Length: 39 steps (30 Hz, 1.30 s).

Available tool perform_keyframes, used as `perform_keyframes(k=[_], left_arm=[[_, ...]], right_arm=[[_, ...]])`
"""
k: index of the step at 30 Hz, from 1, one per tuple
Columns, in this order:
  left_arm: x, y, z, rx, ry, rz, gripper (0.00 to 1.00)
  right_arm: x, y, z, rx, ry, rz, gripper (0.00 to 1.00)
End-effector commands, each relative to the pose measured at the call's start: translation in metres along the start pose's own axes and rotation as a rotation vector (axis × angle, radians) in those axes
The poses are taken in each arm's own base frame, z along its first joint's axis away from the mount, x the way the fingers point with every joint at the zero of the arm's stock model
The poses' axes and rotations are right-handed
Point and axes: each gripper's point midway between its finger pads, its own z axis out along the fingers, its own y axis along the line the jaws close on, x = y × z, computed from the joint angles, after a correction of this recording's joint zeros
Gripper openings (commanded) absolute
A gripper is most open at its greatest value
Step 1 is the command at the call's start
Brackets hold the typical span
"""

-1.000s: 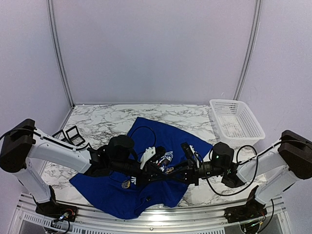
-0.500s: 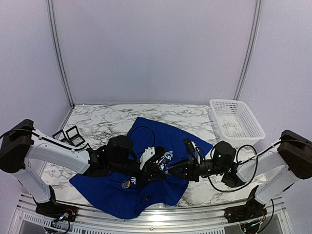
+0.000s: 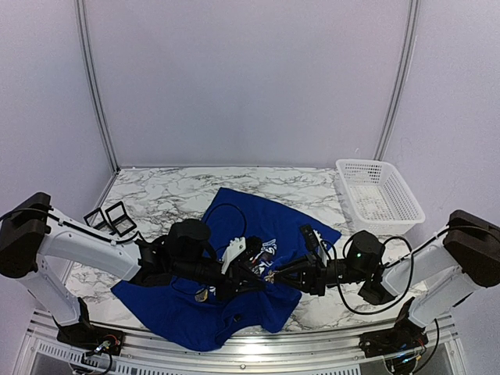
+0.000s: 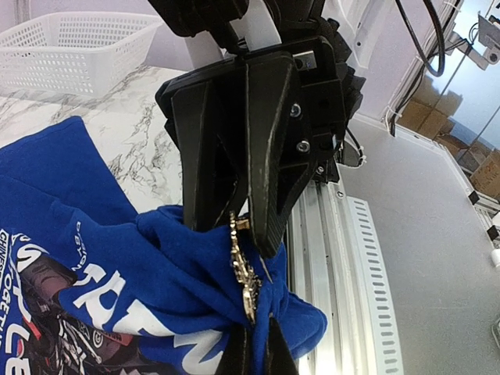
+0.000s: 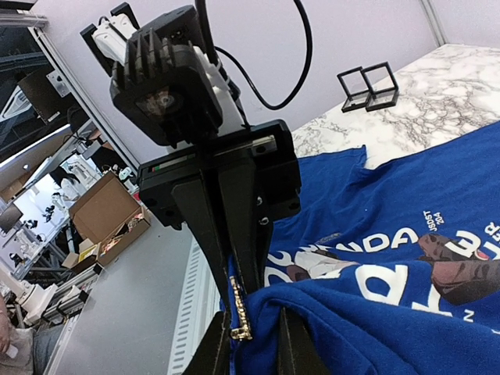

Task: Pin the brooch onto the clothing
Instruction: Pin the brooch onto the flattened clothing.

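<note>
Frames (image 3: 112, 216), two small black ones, stand at the left of the marble table (image 3: 172, 191). One blue T-shirt (image 3: 258, 215) lies crumpled at its middle. The left gripper (image 5: 233, 269) is pressed together on a raised shirt fold, the single gold brooch (image 4: 242, 273) at the right gripper's fingertips. The right gripper (image 4: 238, 234) straddles that fold, fingers slightly parted. One white basket (image 3: 355, 205) sits far right.

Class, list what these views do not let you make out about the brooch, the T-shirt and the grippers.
Pin and clasp of the brooch: wrist views, buried in the T-shirt fold; pierced or not unclear.
Whether the right gripper grips brooch or cloth: right wrist view, the fold fills its jaws.
Design of the brooch: top view, too small.
Chest print: top view, arms cover it; wrist views crop it.
</note>
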Motion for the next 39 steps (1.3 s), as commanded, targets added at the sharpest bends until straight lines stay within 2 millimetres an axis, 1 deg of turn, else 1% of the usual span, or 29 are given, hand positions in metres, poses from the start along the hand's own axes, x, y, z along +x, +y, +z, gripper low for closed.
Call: perform_keyframes(k=[1,4,8,13,18,20,23,25,29,32,34,36,37,38,39], left_arm=[[-0.02,-0.012,-0.01,0.046,-0.075,0.032,0.0],[-0.019,-0.014,-0.008,0.058,-0.071,0.021,0.0],[-0.019,-0.012,-0.009,0.046,-0.072,0.018,0.0],[-0.02,-0.01,-0.009,0.033,-0.075,0.017,0.0],[-0.019,-0.008,-0.009,0.025,-0.075,0.01,0.0],[-0.02,-0.008,-0.01,0.019,-0.077,0.009,0.0],[-0.02,-0.007,-0.01,0.016,-0.077,0.009,0.0],[-0.02,-0.008,-0.01,0.017,-0.078,0.01,0.0],[-0.021,-0.008,-0.011,0.014,-0.081,0.015,0.0],[-0.021,-0.008,-0.01,0.018,-0.08,0.017,0.0],[-0.02,-0.008,-0.01,0.018,-0.078,0.015,0.0],[-0.021,-0.008,-0.011,0.015,-0.082,0.017,0.0],[-0.022,-0.008,-0.011,0.013,-0.083,0.02,0.0],[-0.022,-0.008,-0.011,0.012,-0.083,0.02,0.0],[-0.021,-0.008,-0.011,0.013,-0.082,0.018,0.0]], right_arm=[[-0.011,0.008,-0.001,-0.037,-0.044,-0.069,0.16],[-0.013,0.012,0.001,-0.053,-0.046,-0.082,0.16],[-0.011,0.015,0.0,-0.067,-0.038,-0.078,0.23],[-0.008,0.018,-0.005,-0.07,-0.041,-0.086,0.38],[-0.005,0.017,-0.006,-0.053,-0.029,-0.092,0.45],[-0.003,0.017,-0.003,-0.047,-0.02,-0.113,0.48],[0.007,0.021,0.01,-0.048,0.03,-0.152,0.54],[0.013,0.021,0.015,-0.046,0.057,-0.171,0.57],[0.018,0.019,0.012,-0.026,0.046,-0.196,0.63],[0.02,0.013,0.018,0.002,0.063,-0.224,0.62],[0.023,0.011,0.023,0.003,0.084,-0.235,0.57],[0.028,0.009,0.024,0.005,0.095,-0.238,0.49],[0.029,0.008,0.023,0.008,0.091,-0.241,0.43],[0.029,0.008,0.022,0.014,0.084,-0.24,0.37],[0.027,0.008,0.022,0.016,0.074,-0.244,0.33]])
